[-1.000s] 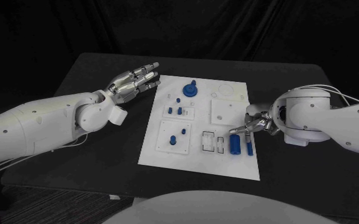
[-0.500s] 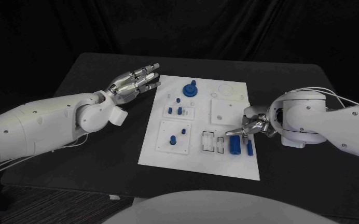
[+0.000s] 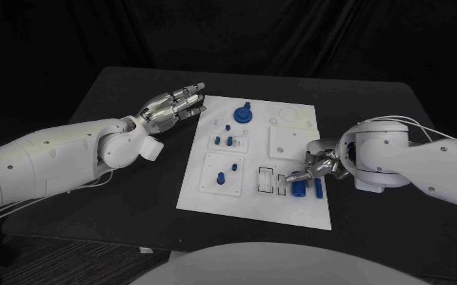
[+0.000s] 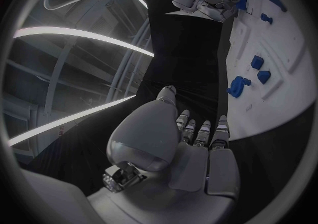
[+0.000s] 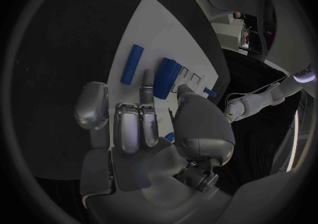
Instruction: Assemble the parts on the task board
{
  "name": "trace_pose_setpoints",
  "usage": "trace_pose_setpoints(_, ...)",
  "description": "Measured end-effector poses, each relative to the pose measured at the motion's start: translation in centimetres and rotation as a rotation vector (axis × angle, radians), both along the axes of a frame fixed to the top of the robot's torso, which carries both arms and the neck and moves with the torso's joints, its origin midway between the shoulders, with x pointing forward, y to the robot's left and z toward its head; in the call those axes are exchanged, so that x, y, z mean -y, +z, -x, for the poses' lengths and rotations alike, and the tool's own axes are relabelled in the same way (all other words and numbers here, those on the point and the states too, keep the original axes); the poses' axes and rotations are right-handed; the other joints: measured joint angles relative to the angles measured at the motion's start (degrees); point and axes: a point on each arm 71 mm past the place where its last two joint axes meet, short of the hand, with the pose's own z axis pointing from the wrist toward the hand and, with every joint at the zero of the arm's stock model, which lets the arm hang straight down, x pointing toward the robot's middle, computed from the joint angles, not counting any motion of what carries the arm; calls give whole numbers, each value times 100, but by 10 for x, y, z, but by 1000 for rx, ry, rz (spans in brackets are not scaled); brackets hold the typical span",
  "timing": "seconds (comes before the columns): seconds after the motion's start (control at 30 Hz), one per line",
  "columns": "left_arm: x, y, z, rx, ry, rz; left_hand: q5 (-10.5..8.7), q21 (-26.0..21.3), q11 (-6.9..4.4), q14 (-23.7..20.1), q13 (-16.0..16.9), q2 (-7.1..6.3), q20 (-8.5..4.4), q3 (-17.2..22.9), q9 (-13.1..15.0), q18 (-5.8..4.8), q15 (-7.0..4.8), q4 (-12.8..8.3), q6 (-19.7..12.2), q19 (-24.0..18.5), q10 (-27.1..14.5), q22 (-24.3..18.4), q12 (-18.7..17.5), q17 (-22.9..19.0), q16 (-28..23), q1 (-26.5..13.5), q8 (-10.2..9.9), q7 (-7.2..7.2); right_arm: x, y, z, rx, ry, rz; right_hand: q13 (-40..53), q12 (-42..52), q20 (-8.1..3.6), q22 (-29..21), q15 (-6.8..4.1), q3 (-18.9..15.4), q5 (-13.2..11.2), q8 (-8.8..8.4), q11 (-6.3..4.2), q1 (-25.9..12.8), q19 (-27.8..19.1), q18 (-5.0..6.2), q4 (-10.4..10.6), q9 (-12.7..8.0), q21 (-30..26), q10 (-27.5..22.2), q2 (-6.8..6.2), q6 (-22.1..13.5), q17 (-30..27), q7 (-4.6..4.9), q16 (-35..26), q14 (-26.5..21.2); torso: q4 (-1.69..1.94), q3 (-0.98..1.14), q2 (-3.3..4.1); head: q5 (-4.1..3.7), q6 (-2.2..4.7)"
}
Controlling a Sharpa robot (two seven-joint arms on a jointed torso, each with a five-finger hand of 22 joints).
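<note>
Task board (image 3: 255,196): white rectangular plate, centre of the black table (image 3: 114,94), with raised square panels and outlined slots; no legible writing. Left hand (image 3: 174,106): fingers apart and extended, empty, poised off the board's far left corner. Right hand (image 3: 319,166): now further in over the board's right edge than a second ago, fingertips at the blue cylinder (image 3: 299,184); grip cannot be confirmed. Slimmer blue rod (image 3: 318,188): lies just beside the cylinder. Other small blue parts (image 3: 243,113): on the panels.
</note>
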Motion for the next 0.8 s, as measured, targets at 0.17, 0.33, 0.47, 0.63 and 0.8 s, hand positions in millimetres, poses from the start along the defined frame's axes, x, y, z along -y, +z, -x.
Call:
trace_pose_setpoints(0.17, 0, -1, 0, -5, -4, -1, 0, 0, 28, 21, 13, 0, 19, 0, 2, 0, 21, 0, 21, 19, 28, 0, 26, 1, 0, 0, 23, 20, -2, -4, 2, -15, 11, 8, 0, 0, 4, 0, 0, 98, 76, 0, 18, 381, -11, 50, -98, 103, -104, 18, 116, -71, 0, -5, -29, 0, 0, 2, 0, 3, 0)
trace_pose_setpoints(0.33, 1, -1, 1, -11, -8, -2, 0, 21, 55, 0, 19, 0, 19, 0, 6, 0, 42, 0, 41, 19, 56, 4, 63, 1, 0, 0, 23, 41, -3, -5, 2, -20, 16, 11, 0, 0, 4, 0, 13, 259, 978, -44, 33, 859, -11, 50, -458, 254, -261, 28, 264, -203, 0, 5, -76, 6, 2, 4, 0, 8, 0)
trace_pose_setpoints(0.47, 1, -2, 1, -14, -11, -3, 0, 21, 59, 0, 19, 0, 19, 0, 6, 0, 41, 0, 41, 19, 59, 5, 63, 2, 0, 0, 22, 41, -3, -5, 2, -21, 18, 11, 0, 0, 4, 4, 42, 300, 1727, -83, 62, 950, -11, 49, -572, 330, -303, 19, 246, -294, 0, 11, -76, 0, 1, 4, 0, 12, 0)
trace_pose_setpoints(0.63, 0, -2, 2, -17, -13, -3, 0, 21, 59, 0, 25, 0, 19, 0, 6, 0, 41, 0, 62, 19, 59, 5, 63, 3, 0, 0, 44, 61, -3, -5, 2, -21, 19, 8, -1, 0, 4, 4, 45, 278, 2275, -151, 74, 1041, -11, 49, -597, 414, -364, 9, 154, -492, 0, 64, -99, -2, 0, 6, 0, 23, 0)
trace_pose_setpoints(0.8, 0, -2, 2, -19, -14, -4, 0, 21, 99, 0, 24, 0, 39, -13, 5, 0, 41, -13, 61, 39, 57, 12, 66, 3, 0, 0, 44, 61, -1, -4, 2, -17, 16, -21, -1, 0, 17, 4, 71, 278, 2749, -278, 103, 1083, 2, 49, -597, 433, -369, -3, 113, -647, 0, 197, -98, -6, -3, 6, -1, 40, 0)
